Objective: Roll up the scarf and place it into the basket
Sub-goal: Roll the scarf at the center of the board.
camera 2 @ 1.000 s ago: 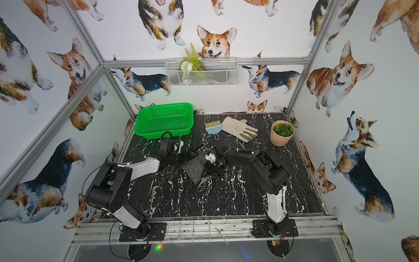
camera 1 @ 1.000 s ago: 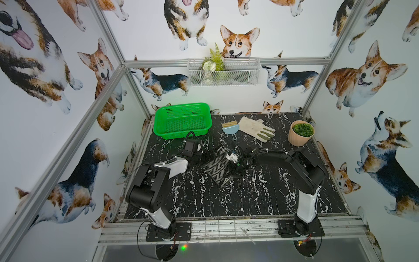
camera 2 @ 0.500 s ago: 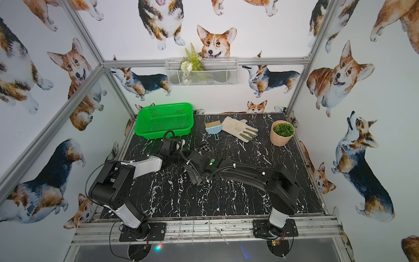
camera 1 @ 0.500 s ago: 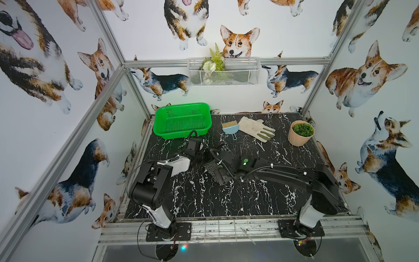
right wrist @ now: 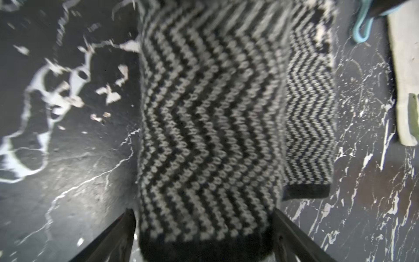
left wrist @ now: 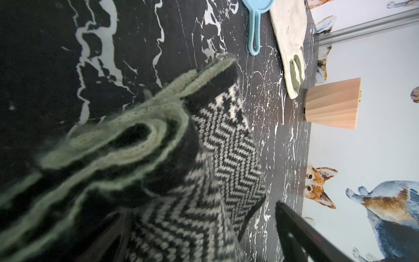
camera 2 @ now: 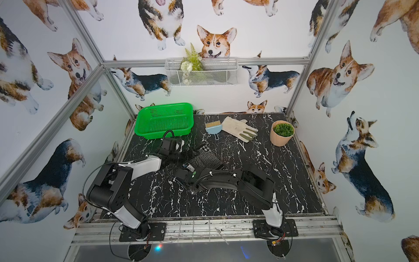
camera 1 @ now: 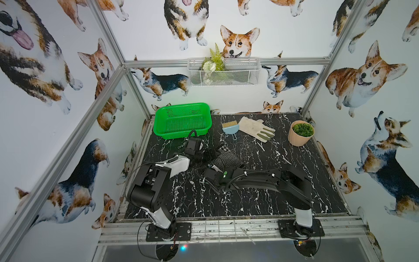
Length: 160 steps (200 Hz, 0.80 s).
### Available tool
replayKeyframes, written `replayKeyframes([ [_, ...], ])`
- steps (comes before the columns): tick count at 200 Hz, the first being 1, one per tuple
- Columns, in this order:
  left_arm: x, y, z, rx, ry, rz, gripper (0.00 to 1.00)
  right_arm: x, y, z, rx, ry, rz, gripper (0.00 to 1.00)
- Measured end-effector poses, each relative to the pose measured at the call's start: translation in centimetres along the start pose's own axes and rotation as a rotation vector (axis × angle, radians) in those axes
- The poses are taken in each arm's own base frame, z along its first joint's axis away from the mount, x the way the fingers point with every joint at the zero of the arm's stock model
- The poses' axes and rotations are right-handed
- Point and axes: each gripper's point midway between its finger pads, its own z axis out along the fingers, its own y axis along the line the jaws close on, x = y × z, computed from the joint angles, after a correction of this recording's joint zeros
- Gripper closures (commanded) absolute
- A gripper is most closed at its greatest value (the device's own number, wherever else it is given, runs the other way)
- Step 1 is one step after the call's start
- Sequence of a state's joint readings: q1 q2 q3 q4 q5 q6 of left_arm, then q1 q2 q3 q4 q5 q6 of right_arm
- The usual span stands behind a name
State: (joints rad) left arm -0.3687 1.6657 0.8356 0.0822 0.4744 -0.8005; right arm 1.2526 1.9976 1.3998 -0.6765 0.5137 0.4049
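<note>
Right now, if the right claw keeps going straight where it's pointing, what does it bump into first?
The scarf. The right claw is open with the roll's near end between its fingers, so it looks about to meet that roll first. Depth is hard to judge.

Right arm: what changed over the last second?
The right arm swung from reaching in on the scarf's right side to lying low along its near side; the right gripper now straddles the roll's end, jaws open. The scarf went from loosely bunched to a tidier roll. The left gripper, basket, glove and pot stayed put.
</note>
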Motion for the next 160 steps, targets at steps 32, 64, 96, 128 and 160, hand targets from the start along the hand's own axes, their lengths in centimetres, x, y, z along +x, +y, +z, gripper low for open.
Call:
replayKeyframes([
  [32,0.0,0.0,0.1,0.002,0.003,-0.015,0.00,0.0,0.6,1.3,0.039,0.000,-0.029,0.13],
  [64,0.0,-0.1,0.1,0.007,0.007,-0.024,0.00,-0.7,0.8,2.5,0.075,-0.024,-0.022,0.41],
  [96,-0.3,0.0,-0.2,0.015,0.006,-0.040,0.00,-0.6,0.2,3.5,0.112,-0.027,-0.020,0.62],
  [128,-0.9,0.3,-1.8,0.022,-0.001,-0.082,0.00,-0.3,-1.1,3.8,0.091,-0.011,0.018,0.81],
  [160,-2.0,2.1,-4.6,-0.013,-0.044,-0.144,0.00,-0.5,-1.2,2.9,-0.038,0.010,0.085,0.86],
])
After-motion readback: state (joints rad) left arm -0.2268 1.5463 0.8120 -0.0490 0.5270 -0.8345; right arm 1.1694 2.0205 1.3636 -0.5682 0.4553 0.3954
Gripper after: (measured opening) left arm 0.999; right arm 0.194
